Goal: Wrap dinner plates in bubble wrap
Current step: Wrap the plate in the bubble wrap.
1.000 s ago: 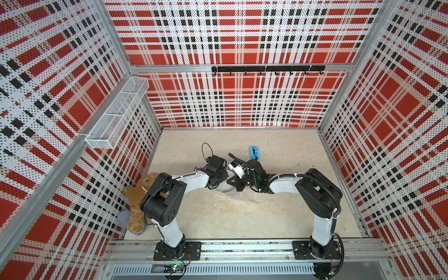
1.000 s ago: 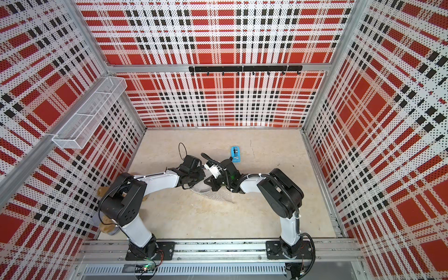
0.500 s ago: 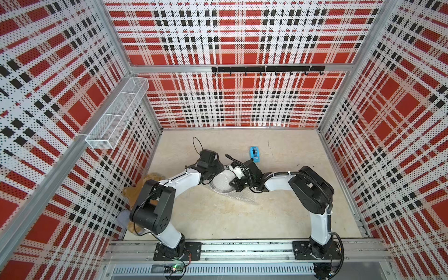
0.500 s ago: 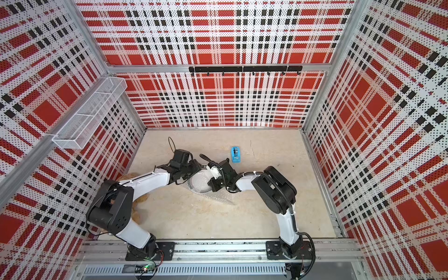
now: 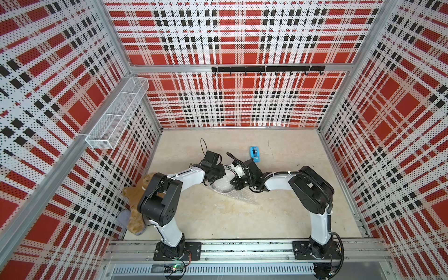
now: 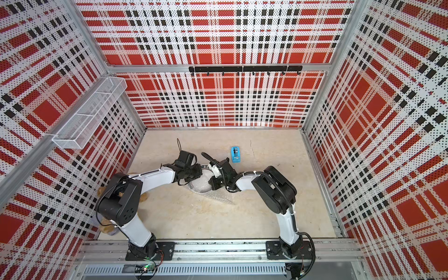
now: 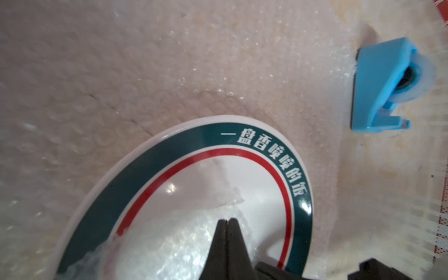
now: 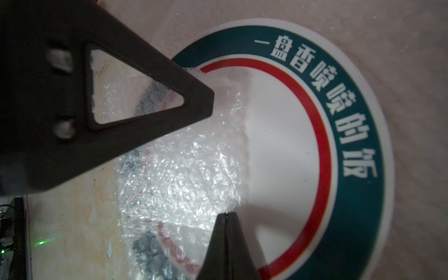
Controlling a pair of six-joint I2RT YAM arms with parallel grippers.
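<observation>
Far left first: a tan plush toy [image 5: 133,196] lay slumped on the bench [image 5: 218,218] against the plaid wall, partly hidden behind the left arm's elbow; above it a white wire basket [image 5: 116,114] hung on the panel.

Moving in to mid-bench, the left tool [image 7: 226,221] reached over the plate [image 8: 278,145] from its left side; its jaws were pressed flat together, no gap between the tips, and those tips sat over a crumpled fold of bubble wrap [image 8: 184,174] (whether any film was nipped between them, I could not tell).

The plate lay flat on the spread sheet, between the two tools; dark teal rim band with white characters, a red ring inside it, white centre. In both top views the near part of the plate lay under the fold while the far rim stayed bare; a corner of the sheet stuck out toward the front of the bench.

Then the right tool [image 8: 226,214], coming in from the plate's right; jaws closed tight as well, tips right at the edge of the fold; a grip on the film could not be made out.

Further right and back, a small blue tape dispenser [image 5: 254,154] stood on the bench, apart from the plate.
</observation>
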